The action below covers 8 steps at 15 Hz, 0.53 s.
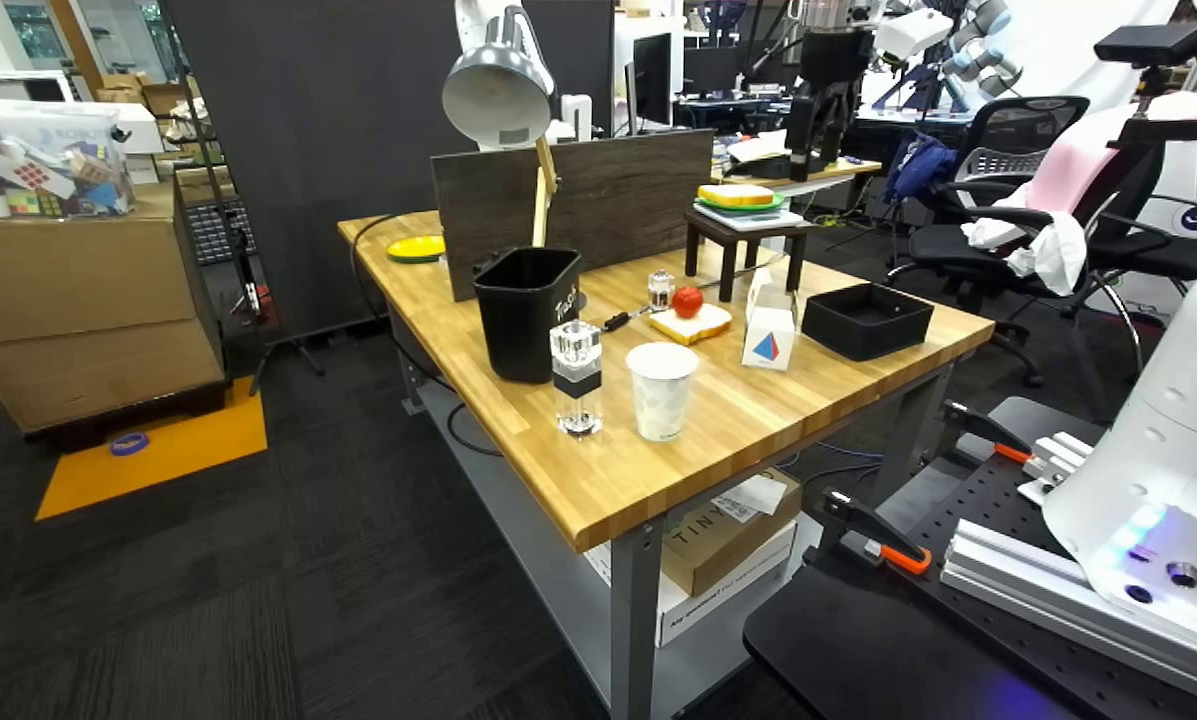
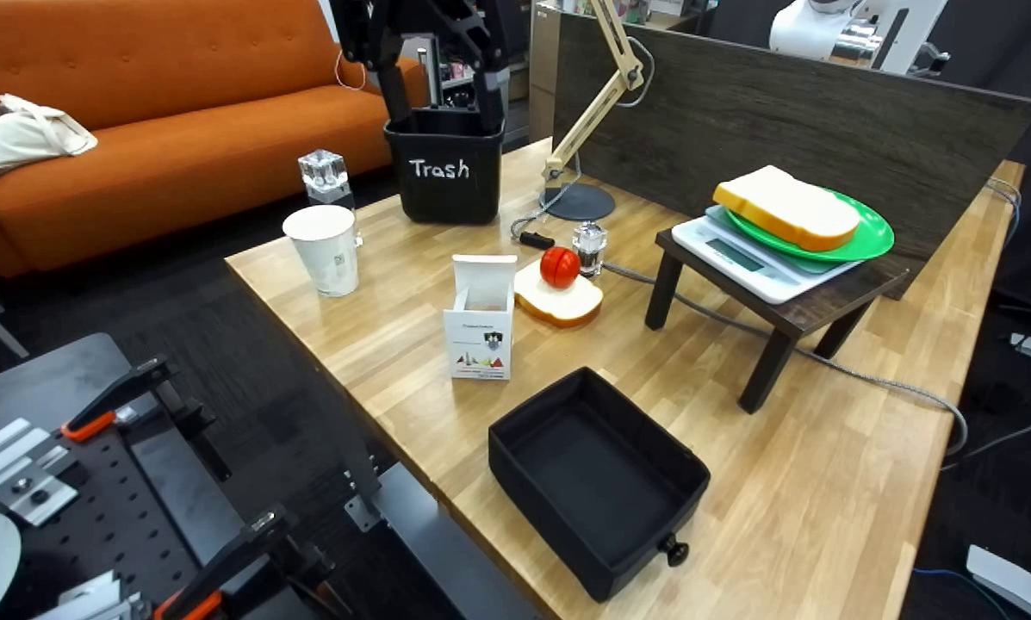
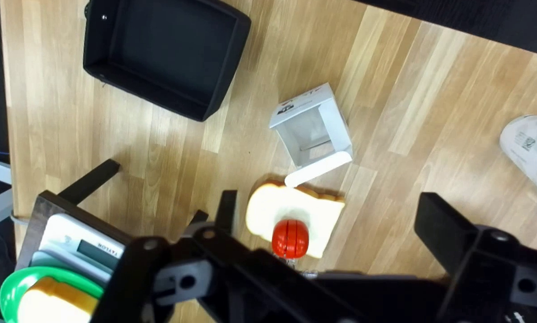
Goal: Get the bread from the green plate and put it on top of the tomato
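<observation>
The bread is a white-faced toy slice with a tan crust, lying on the green plate. Both also show in the other views: bread, plate. The tomato is red, round and scored; it sits on another bread slice on the table. The tomato also shows in an exterior view and the wrist view. My gripper is open and empty, high above the table, apart from both; it also shows in the exterior views.
The plate rests on a white scale on a low dark stand. Around stand a white open box, black tray, white cup, black trash bin, clear shakers and a lamp before a dark panel.
</observation>
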Each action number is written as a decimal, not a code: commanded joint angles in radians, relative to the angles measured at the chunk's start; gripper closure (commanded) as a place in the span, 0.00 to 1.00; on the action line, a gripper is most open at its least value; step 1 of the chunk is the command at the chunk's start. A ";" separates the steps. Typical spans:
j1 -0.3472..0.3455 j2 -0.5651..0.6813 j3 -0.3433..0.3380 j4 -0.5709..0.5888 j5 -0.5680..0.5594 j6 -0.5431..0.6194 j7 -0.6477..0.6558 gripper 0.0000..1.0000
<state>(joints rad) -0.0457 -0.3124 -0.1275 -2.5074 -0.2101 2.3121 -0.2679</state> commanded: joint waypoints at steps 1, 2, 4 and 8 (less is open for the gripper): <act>-0.018 0.086 0.028 0.081 -0.062 0.013 0.014 0.00; -0.022 0.118 0.037 0.111 -0.102 0.004 0.019 0.00; -0.019 0.194 0.052 0.172 -0.175 -0.009 0.022 0.00; -0.015 0.349 0.063 0.313 -0.397 -0.046 0.107 0.00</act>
<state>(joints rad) -0.0467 -0.0584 -0.0811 -2.3009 -0.4749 2.3148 -0.2123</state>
